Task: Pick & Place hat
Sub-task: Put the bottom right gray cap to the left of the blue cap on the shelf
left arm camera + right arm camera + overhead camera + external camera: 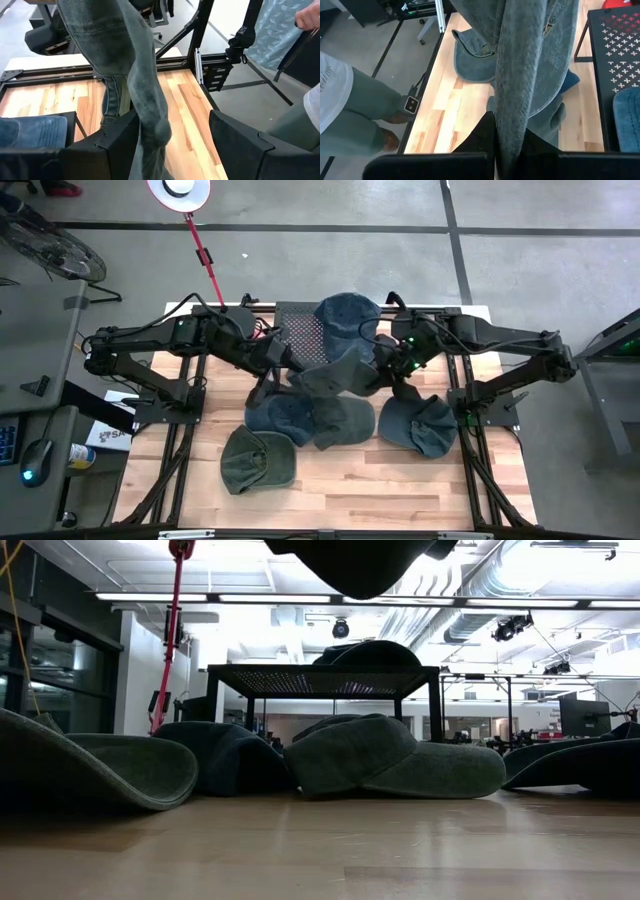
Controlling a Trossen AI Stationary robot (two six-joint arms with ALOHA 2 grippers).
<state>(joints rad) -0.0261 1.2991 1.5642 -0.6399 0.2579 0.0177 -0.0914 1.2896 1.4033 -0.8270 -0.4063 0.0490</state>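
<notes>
A grey-green hat (pixel 338 375) hangs in the air between my two grippers, above the table's middle; it shows at the top of the low view (pixel 360 565). My right gripper (pixel 385 365) is shut on its right side. My left gripper (pixel 283 372) is at its left side, with the fingers open and a fold of the hat (pixel 150 115) between them. A blue hat (pixel 346 315) lies on a black perforated stand (pixel 295 320) at the far middle. My left gripper's open fingers stand on either side of a hanging fold of the hat (pixel 152 127). The fold lies against the inner side of one finger (pixel 122 137); the other finger (pixel 240 145) is clear of it. My right gripper pinches a thin layer of the hat's cloth (pixel 512 125) between its two fingers. The hat is lifted clear of the table, and the cloth runs away from the fingertips toward the other arm.
Several hats lie on the wooden table below: two blue ones (pixel 283 418) (pixel 418 423), a grey one (pixel 347 420) and a green one (pixel 257 460) near the front. A person's legs (pixel 350 110) stand beyond the table's front edge.
</notes>
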